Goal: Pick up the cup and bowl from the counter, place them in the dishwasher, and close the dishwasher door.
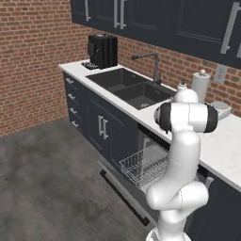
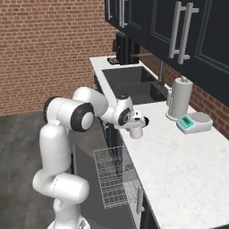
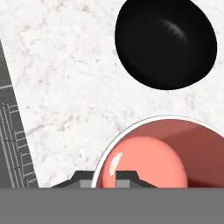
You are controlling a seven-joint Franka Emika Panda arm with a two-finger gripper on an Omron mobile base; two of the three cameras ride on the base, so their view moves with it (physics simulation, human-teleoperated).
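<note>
The cup (image 3: 166, 162), light grey outside and red-pink inside, stands on the white counter (image 3: 65, 87) near its front edge. My gripper (image 3: 105, 177) points straight down on it. One fingertip is outside the rim and one inside, and the two are pinched on the cup's wall. From the right base camera the hand (image 2: 134, 120) sits on top of the cup (image 2: 136, 132). The black bowl (image 3: 166, 43) lies just beyond the cup, apart from it. Below the counter edge the dishwasher door (image 1: 123, 194) hangs open, with the wire rack (image 1: 143, 164) pulled out.
A dark double sink (image 1: 129, 87) with a faucet (image 1: 153, 63) lies left of the cup. A paper towel roll (image 2: 180, 100) and a kitchen scale (image 2: 194, 121) stand by the brick wall. A black coffee machine (image 1: 102, 51) sits at the counter's far end.
</note>
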